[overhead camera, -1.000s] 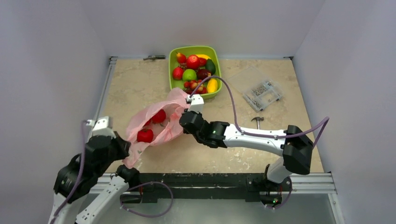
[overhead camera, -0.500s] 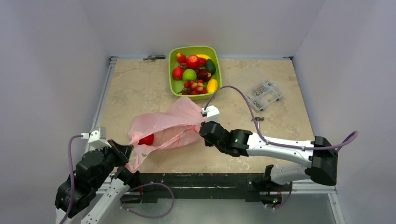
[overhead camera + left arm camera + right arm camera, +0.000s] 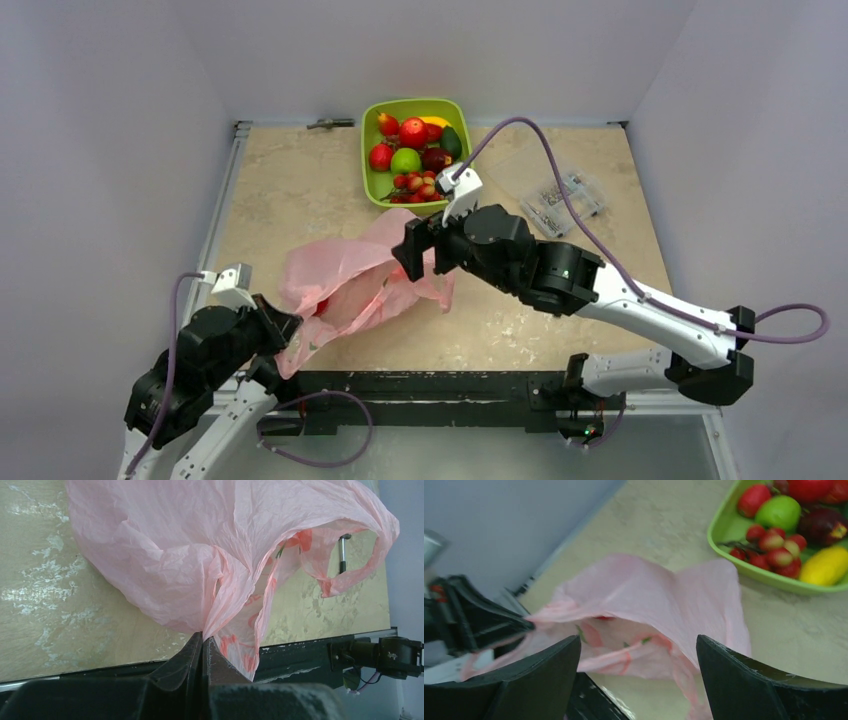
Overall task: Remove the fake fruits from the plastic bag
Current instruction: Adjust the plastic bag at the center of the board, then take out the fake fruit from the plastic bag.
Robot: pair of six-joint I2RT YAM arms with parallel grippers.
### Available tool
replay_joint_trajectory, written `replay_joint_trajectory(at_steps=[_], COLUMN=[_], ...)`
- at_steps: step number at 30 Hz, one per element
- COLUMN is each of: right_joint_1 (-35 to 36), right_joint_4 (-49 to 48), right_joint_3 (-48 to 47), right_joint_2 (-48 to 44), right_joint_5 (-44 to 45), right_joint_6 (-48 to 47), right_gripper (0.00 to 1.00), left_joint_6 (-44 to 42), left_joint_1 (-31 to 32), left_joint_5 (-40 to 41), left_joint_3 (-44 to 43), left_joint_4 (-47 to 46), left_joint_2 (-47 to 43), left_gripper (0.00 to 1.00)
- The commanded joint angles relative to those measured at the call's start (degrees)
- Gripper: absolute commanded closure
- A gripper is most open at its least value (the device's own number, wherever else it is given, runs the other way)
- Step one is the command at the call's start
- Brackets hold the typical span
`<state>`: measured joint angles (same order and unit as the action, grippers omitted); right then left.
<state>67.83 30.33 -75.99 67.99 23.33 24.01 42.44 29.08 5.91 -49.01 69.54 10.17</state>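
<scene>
The pink plastic bag [image 3: 345, 280] lies crumpled at the table's near left. My left gripper [image 3: 283, 326] is shut on its near edge, the film pinched between the fingertips [image 3: 202, 636]. A red fake fruit [image 3: 322, 304] shows faintly inside the bag [image 3: 165, 555], and as a red patch [image 3: 303, 540] through the film. My right gripper [image 3: 421, 249] hangs open above the bag's right side [image 3: 649, 595], its jaws [image 3: 638, 639] wide apart with nothing between them. More fake fruits fill the green tray [image 3: 368, 165]: a green apple [image 3: 778, 511], a grape bunch [image 3: 774, 547] and a yellow oval one [image 3: 824, 565].
The tray also holds a dark avocado [image 3: 452, 141] and a banana [image 3: 436, 121]. A clear box of small metal parts [image 3: 562, 200] sits at the right. A small hammer [image 3: 342, 552] lies past the bag's handle. A metal piece [image 3: 330, 123] lies at the back edge.
My right gripper has opened and let go of the bag, then risen and swung back toward the tray. The bag has slumped onto the table. My left gripper stays shut on the bag.
</scene>
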Motion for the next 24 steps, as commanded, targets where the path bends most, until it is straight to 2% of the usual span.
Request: replay_joint_trajectory(at_steps=[1,3,5,7,9,11,14,19,24], right_joint_1=[0.9,3.2,7.1,8.7,8.8,8.9,8.9,10.7,11.1], right_joint_4=[-10.4,-21.2,-31.3,-34.7,-36.8,-41.6,-50.1,-56.3,-62.1], right_joint_3=[-4.3,0.2,5.1,6.7,8.0,10.7,14.3,15.0,16.3], right_joint_2=[6.5,8.3,10.0,13.1,16.1,18.2,21.9,31.1,40.4], right_joint_5=[-10.4,-14.1,-13.2,-8.6,-5.6,-5.3,-6.7,-7.2,-11.9], right_joint_6=[0.1,3.3,4.5,4.0,4.6,4.6,3.9,4.2,9.7], right_gripper=[0.23,0.31,0.37,0.45,0.6,0.67,0.7,0.72,0.73], left_joint_6=[-0.4,0.4,1.2,1.6,1.6,1.6,2.2,3.7,4.9], left_joint_1=[0.2,0.3,0.3,0.2,0.3,0.3,0.2,0.3,0.2], left_joint_5=[-1.6,-1.0,-1.0,-0.6,0.0,0.2,-0.1,-0.1,-1.3], left_joint_3=[-0.4,-0.5,-0.3,-0.2,-0.4,-0.2,0.3,0.8,2.5], left_joint_4=[-1.2,-0.7,0.0,1.2,1.9,1.8,1.8,2.7,5.2], left_joint_2=[2.2,2.2,2.1,1.8,1.1,0.1,-0.3,0.4,0.8], left_gripper=[1.0,1.0,1.0,1.0,1.0,1.0,1.0,1.0,1.0])
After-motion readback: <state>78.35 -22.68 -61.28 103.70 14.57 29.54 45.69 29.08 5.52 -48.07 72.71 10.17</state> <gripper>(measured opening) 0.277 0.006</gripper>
